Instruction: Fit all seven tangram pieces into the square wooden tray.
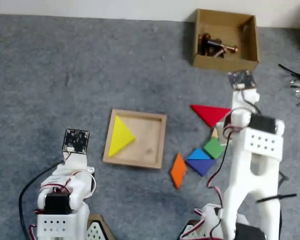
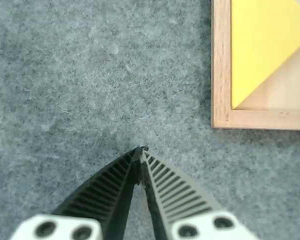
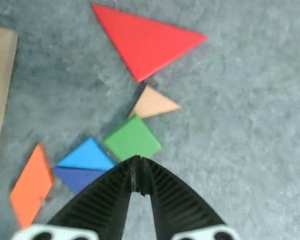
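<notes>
The square wooden tray (image 1: pixel 157 142) lies mid-table with a yellow triangle (image 1: pixel 120 135) in its left half. To its right on the carpet lie a red triangle (image 1: pixel 208 113), a small tan triangle (image 3: pixel 154 102), a green square (image 1: pixel 213 148), a light blue triangle (image 1: pixel 198 154), a dark blue piece (image 1: pixel 202 166) and an orange parallelogram (image 1: pixel 178 170). My right gripper (image 3: pixel 139 175) is shut and empty, hovering just beside the green square (image 3: pixel 133 138). My left gripper (image 2: pixel 141 162) is shut and empty over bare carpet, left of the tray's corner (image 2: pixel 220 117).
A cardboard box (image 1: pixel 250 47) with small metal parts stands at the back right. Cables and clutter lie along the right edge (image 1: pixel 296 80). Grey carpet stretches open to the tray's left and behind it.
</notes>
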Controlling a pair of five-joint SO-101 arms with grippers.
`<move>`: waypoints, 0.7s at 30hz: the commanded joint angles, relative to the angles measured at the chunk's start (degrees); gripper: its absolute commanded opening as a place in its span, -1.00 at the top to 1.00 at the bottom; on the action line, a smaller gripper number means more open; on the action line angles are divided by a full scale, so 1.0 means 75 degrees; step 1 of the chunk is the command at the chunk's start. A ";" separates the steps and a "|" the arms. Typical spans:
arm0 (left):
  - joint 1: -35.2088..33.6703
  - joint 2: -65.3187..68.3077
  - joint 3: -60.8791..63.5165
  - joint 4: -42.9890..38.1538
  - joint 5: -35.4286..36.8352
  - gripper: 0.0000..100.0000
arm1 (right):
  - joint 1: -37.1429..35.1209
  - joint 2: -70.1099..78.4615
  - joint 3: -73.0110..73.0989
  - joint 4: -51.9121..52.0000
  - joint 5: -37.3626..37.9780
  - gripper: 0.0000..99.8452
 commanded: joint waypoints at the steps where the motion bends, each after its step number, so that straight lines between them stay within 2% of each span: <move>1: 0.0088 -0.0076 0.0135 0.0023 0.0012 0.99 | -0.0275 -0.0475 0.0944 -0.1389 0.0070 0.98; 7: 0.0088 -0.0076 0.0135 0.0023 0.0012 0.99 | -0.0311 -0.0475 0.1155 -0.1682 0.0047 0.98; 11: 0.0088 -0.0076 0.0135 0.0023 0.0012 0.99 | -0.0311 -0.0275 0.0768 -0.1647 0.0047 0.76; 14: 0.0088 -0.0076 0.0135 0.0023 0.0012 0.99 | -0.0404 0.0358 0.0252 -0.1635 0.0070 0.59; 19: 0.0088 -0.0076 0.0135 0.0023 0.0012 0.99 | -0.0779 0.1811 -0.0744 -0.1635 0.0117 0.58; 21: 0.0088 -0.0076 0.0135 0.0023 0.0012 0.99 | -0.0955 0.2432 -0.1190 -0.1612 0.0445 0.58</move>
